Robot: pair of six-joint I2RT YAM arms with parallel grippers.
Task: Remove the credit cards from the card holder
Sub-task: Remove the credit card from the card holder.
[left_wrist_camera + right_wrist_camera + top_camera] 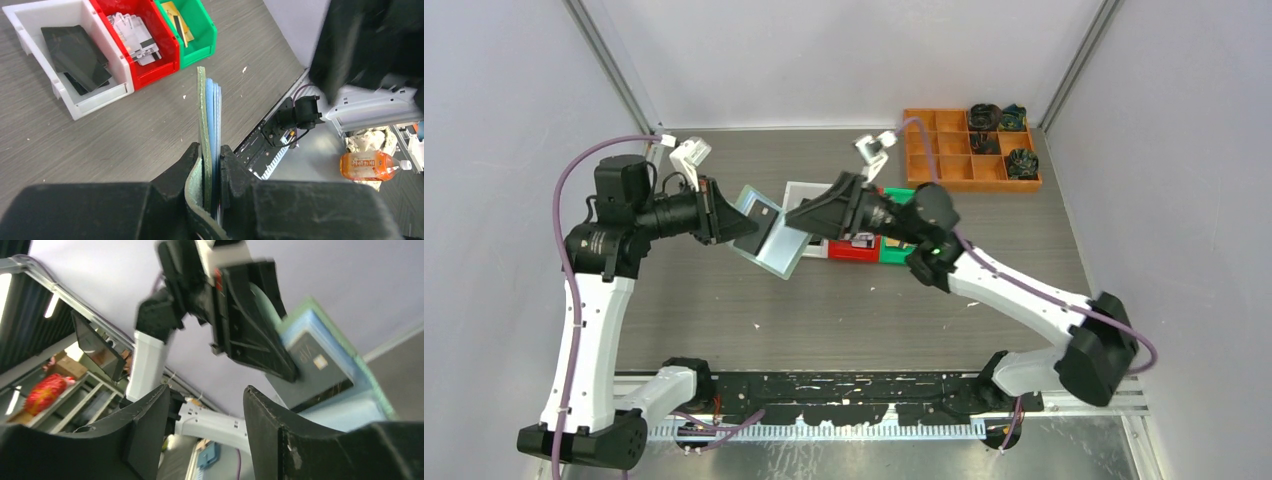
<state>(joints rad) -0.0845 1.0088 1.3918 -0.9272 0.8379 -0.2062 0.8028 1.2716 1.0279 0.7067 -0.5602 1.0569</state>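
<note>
Left hand [212,160] pinches the thin mint-green folding card holder [206,107] above the grey counter [125,135]; right hand [206,395] gapes empty nearby

Bright, even overhead light fills the top view, casting only soft shadows of the arms [594,330] on the grey desk [844,310]. The left wrist view is crisp on the white bin [95,100] while the right hand looms dark and soft. The right wrist view is motion-smeared, ceiling light strips [50,305] glaring.
</note>
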